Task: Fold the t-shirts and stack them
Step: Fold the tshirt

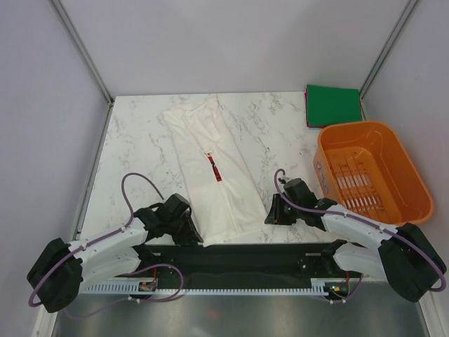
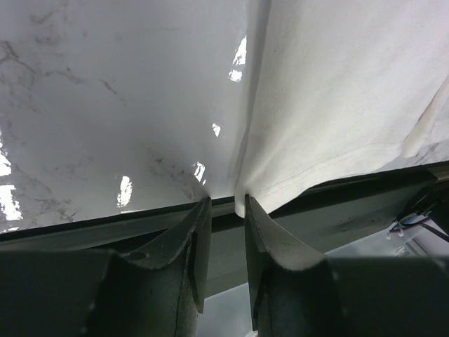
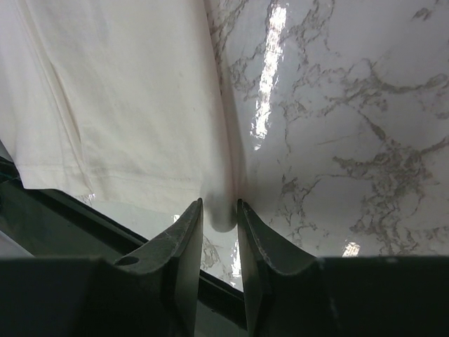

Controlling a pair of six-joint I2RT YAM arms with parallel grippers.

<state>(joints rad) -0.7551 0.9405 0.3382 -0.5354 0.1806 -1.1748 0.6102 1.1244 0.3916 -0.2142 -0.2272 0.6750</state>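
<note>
**Hem check: white tee (image 1: 210,175) laid out long**

It lies well left of orange basket (image 1: 410,179). Green tee (image 1: 331,105) sits folded just behind basket. L gripper (image 2: 224,203), far left of basket: jaws parted, hem corner at tips. R gripper (image 3: 219,203), nearer basket: cloth betw. jaws, grip unclear.

The long folded t-shirt (image 1: 210,168) is laid lengthwise on the table (image 1: 140,140), with its hem at the near edge. The square-folded t-shirt (image 1: 332,105) is placed behind it and to its right, in the far right corner. The basket (image 1: 354,128) is set to the right of the long t-shirt, well apart from it, just before the square-folded one. The left gripper (image 2: 224,203) is placed at its near left corner, and the right gripper (image 3: 219,205) at its near right corner, with a ridge of its cloth between the fingers.
</note>
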